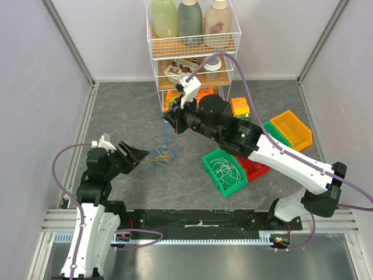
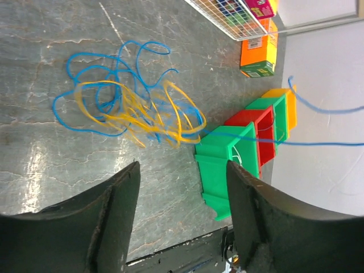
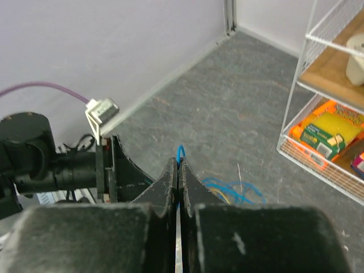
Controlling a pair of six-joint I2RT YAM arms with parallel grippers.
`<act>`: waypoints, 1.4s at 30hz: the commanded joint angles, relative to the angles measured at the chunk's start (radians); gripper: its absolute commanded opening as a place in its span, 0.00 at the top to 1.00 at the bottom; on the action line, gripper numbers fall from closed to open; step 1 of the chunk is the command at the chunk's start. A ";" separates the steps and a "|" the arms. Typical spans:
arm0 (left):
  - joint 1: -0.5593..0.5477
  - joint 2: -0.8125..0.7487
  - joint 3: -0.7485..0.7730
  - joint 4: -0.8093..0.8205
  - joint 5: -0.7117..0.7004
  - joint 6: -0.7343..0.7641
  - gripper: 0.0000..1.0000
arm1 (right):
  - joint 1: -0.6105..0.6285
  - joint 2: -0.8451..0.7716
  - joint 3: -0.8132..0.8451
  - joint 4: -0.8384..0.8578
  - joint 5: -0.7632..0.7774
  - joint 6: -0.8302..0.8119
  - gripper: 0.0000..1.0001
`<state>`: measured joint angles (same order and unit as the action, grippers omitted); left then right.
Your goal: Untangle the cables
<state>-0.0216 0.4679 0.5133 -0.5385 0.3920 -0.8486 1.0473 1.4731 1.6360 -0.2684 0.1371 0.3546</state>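
Observation:
A loose tangle of blue cable (image 2: 114, 74) and yellow cable (image 2: 142, 111) lies on the grey floor (image 1: 125, 111). My right gripper (image 3: 178, 162) hangs above it, shut on a strand of the blue cable, whose small loop (image 3: 180, 151) pokes out past the fingertips. That strand runs up from the pile (image 2: 318, 108). My left gripper (image 2: 182, 168) is open and empty, low and just left of the tangle (image 1: 162, 153). White cables (image 1: 227, 169) lie coiled in the nearest green bin (image 1: 211, 166).
A red bin (image 1: 256, 169), a second green bin (image 1: 277, 133) and a yellow bin (image 1: 291, 129) sit to the right of the tangle. A white wire rack (image 1: 192, 46) with bottles and boxes stands at the back. An orange box (image 1: 240, 107) lies beside it.

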 commanded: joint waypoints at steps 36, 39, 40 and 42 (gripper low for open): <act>-0.199 1.017 0.198 0.233 -0.456 0.109 0.59 | -0.017 -0.109 -0.659 0.259 0.056 0.047 1.00; -0.199 1.038 0.218 0.224 -0.476 0.114 0.88 | -0.017 -0.085 -0.671 0.302 0.016 0.078 0.99; -0.202 1.014 0.215 0.213 -0.499 0.109 0.97 | -0.017 -0.068 -0.676 0.316 -0.010 0.089 0.99; -0.202 0.938 0.200 0.193 -0.548 0.095 0.98 | -0.015 -0.039 -0.679 0.337 -0.059 0.104 0.98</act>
<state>-0.2192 1.4807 0.7170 -0.2996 -0.0353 -0.7712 1.0348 1.3853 0.9714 -0.0235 0.1699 0.4118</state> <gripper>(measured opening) 0.050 0.011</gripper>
